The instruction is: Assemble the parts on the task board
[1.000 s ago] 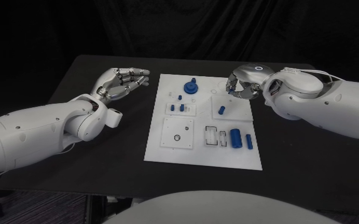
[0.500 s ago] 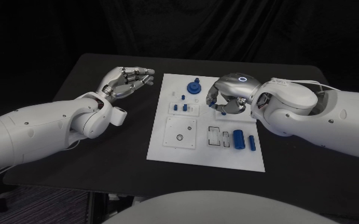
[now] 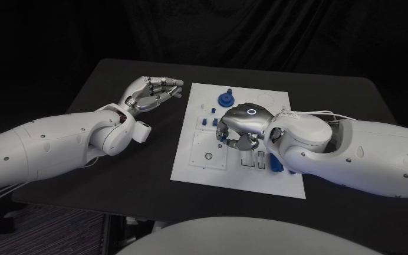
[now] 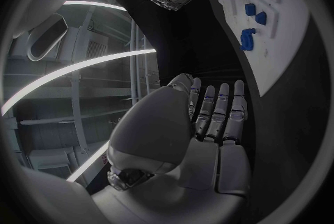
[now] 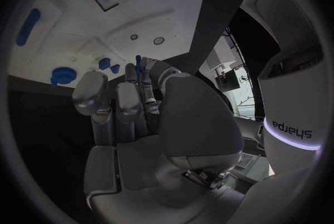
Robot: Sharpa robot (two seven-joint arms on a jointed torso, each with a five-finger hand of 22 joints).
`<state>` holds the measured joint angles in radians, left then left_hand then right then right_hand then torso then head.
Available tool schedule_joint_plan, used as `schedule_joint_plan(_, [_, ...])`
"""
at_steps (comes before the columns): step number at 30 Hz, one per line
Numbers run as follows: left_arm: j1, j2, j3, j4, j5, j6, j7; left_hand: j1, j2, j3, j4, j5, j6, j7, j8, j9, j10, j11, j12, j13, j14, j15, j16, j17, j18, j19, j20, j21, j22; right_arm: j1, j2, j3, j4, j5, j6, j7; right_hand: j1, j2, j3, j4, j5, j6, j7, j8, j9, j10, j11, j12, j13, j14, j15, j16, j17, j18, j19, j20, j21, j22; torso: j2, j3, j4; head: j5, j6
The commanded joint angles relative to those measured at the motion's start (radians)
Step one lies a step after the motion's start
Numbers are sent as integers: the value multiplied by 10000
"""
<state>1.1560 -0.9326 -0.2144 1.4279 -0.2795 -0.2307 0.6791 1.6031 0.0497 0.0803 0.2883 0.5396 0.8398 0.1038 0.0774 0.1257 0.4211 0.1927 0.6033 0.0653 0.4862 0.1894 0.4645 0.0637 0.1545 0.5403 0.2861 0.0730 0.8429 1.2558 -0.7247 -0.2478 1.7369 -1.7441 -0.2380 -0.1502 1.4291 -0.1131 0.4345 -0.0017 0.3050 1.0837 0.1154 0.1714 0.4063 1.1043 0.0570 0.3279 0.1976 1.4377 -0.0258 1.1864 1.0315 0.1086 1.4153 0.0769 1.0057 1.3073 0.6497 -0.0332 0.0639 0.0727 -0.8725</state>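
From the head, the task board [image 3: 242, 175] lies mid-bench under the right hand [image 3: 240, 130], while the left hand [image 3: 151, 94] hovers empty beside it, fingers apart; the right wrist shows fingers [image 5: 128, 98] pinching a thin blue part [image 5: 138, 62].

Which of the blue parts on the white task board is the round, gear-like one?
The blue round part with a knob on top, at the far end of the white task board. The other blue parts visible are small pegs or blocks.
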Motion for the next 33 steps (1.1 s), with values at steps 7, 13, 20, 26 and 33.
schedule_joint_plan(7, [-41,74,10,-2,61,179,1445,-87,-24,-105,-14,-146,-59,31,-9,-28,-65,66,6,-14,-104,7,-37,-10,8,-67,-12,-78,-53,-230,268,6,-225,-677,254,-307,101,-32,-3,-64,65,-17,54,-46,17,112,-13,-64,-2,72,14,57,28,-100,51,2,68,1338,-5,-10,43,-8,-2])
schedule_joint_plan(13, [-53,57,10,26,61,184,1414,-92,-43,-133,-16,-162,-89,37,-21,-39,-107,64,-4,-17,-144,24,-50,-10,-4,-112,-5,-93,-85,-300,355,6,-354,-818,244,-337,108,-30,0,-69,65,-14,51,-51,24,136,-17,-77,-5,99,12,139,125,-112,76,2,152,1357,-1,3,2,30,-2])
schedule_joint_plan(20, [-58,47,10,55,62,194,1373,-87,-59,-148,-23,-170,-99,35,-23,-43,-123,60,-7,-16,-154,31,-52,-9,-9,-135,-4,-99,-101,-348,439,6,-493,-975,227,-341,109,-34,-5,-71,62,6,46,-50,39,181,-25,-90,-7,99,10,157,126,-116,89,3,194,1365,-1,0,16,38,-2])
schedule_joint_plan(26, [-60,24,10,113,62,165,1334,-80,-62,-156,-27,-195,-105,36,-24,-45,-135,57,-8,-16,-160,40,-52,-8,-13,-150,0,-100,-113,-373,494,5,-630,-1007,332,-331,109,-32,-8,-72,60,24,41,-47,51,218,-32,-96,-7,91,7,153,109,-116,91,2,206,1366,9,11,-6,72,-2])
schedule_joint_plan(33, [-60,17,10,133,62,175,1293,-72,-61,-164,-29,-229,-108,38,-23,-48,-146,46,-8,-15,-154,63,-45,-4,-17,-164,3,-99,-128,-478,556,5,-732,-1013,317,-284,93,-35,-23,-64,37,60,32,-38,74,284,-44,-106,-5,58,1,122,54,-111,79,1,190,1359,9,-2,11,49,-2])
